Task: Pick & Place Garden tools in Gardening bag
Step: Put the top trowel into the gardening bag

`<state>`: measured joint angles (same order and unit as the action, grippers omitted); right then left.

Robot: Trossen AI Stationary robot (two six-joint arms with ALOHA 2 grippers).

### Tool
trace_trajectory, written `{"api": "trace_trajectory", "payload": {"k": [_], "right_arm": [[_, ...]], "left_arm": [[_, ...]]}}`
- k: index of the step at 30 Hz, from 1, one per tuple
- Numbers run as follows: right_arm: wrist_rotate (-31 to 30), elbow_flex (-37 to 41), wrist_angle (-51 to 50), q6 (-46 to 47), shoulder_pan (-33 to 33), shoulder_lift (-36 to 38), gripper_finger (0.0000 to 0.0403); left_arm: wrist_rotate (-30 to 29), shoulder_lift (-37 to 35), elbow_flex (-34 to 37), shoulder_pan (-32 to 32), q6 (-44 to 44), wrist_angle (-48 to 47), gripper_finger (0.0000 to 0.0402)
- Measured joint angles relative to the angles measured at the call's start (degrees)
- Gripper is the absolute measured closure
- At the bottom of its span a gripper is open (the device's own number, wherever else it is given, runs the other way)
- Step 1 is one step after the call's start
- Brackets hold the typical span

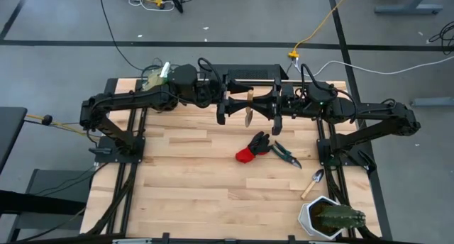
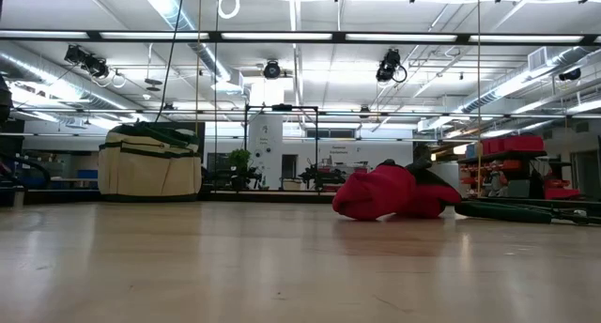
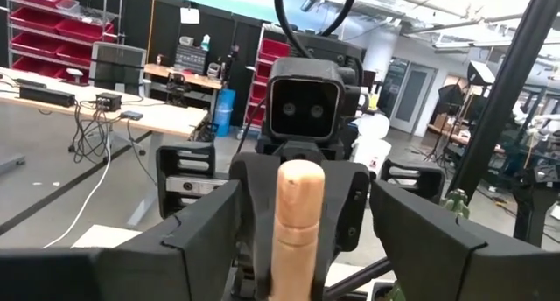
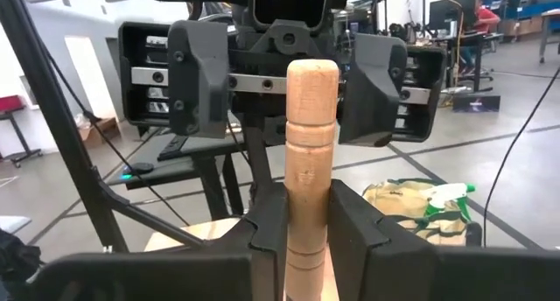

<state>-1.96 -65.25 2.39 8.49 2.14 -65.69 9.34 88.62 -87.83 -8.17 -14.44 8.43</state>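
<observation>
A wooden-handled trowel hangs above the table's far middle, between my two grippers. My right gripper is shut on its handle. My left gripper faces it, open. Its fingers stand on either side of the handle without touching it. The beige bag with green trim stands at the far left, a green spray bottle in it. The red-and-black glove, the shears and a second trowel lie on the table. My right gripper pinches the wooden handle around its lower middle between its two fingers. The fingers come level from the table's right side and lie across the handle. The trowel is lifted clear of the table, handle end up and metal blade below.
A white pot with a green cactus stands at the near right corner. In the low view the bag shows at the far left, with the glove and shears to the right. Bare wood lies near and left.
</observation>
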Motion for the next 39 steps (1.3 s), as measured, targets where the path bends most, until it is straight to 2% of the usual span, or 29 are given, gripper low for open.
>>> {"api": "trace_trajectory", "payload": {"k": [13,26,39], "right_arm": [[-0.17,0.00,0.02,0.00,0.01,-0.02,0.0346],[-0.72,0.00,0.07,-0.02,-0.01,-0.02,0.0346],[-0.55,0.00,0.09,-0.02,-0.03,-0.02,0.0346]], "left_arm": [[1.48,0.00,0.00,-0.01,0.07,-0.07,0.0147],[1.44,0.00,0.00,-0.01,0.21,-0.12,0.0238],[1.33,0.00,0.02,-0.04,0.24,-0.20,0.0295]]}}
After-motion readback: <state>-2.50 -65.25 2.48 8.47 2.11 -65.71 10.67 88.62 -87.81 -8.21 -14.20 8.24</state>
